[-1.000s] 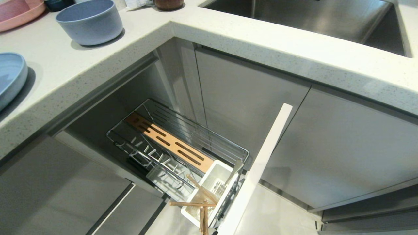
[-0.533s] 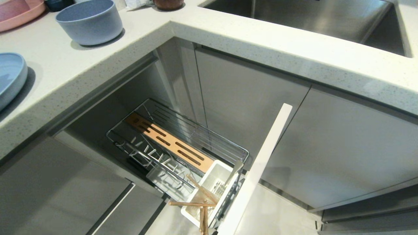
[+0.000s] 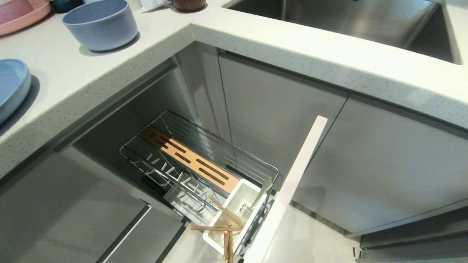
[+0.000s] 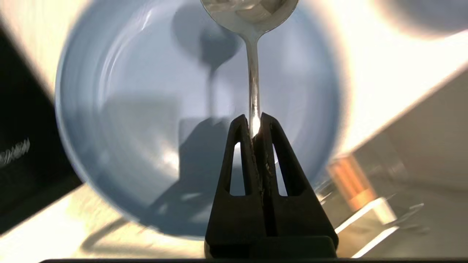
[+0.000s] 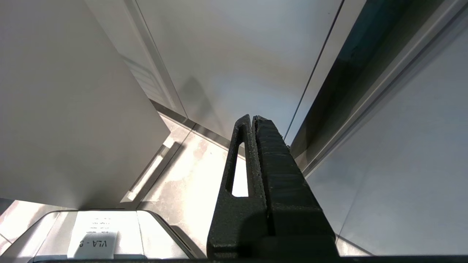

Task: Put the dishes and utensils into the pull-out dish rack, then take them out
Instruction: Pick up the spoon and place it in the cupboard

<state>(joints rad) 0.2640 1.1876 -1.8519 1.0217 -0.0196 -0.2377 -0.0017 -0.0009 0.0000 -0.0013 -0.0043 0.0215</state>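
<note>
My left gripper is shut on the handle of the silver spoon. It holds the spoon above the light-blue plate, and the spoon's bowl points away from the fingers. That plate lies at the counter's left edge, with the light-blue bowl behind it. The pull-out dish rack stands open below the counter. Its white cup holds the chopsticks and a silver fork. My right gripper is shut and empty, parked low beside the cabinet fronts.
A pink plate sits at the counter's far left corner and a steel sink at the back right. The rack's tall cabinet front juts out toward me. The wooden slotted strip runs along the rack.
</note>
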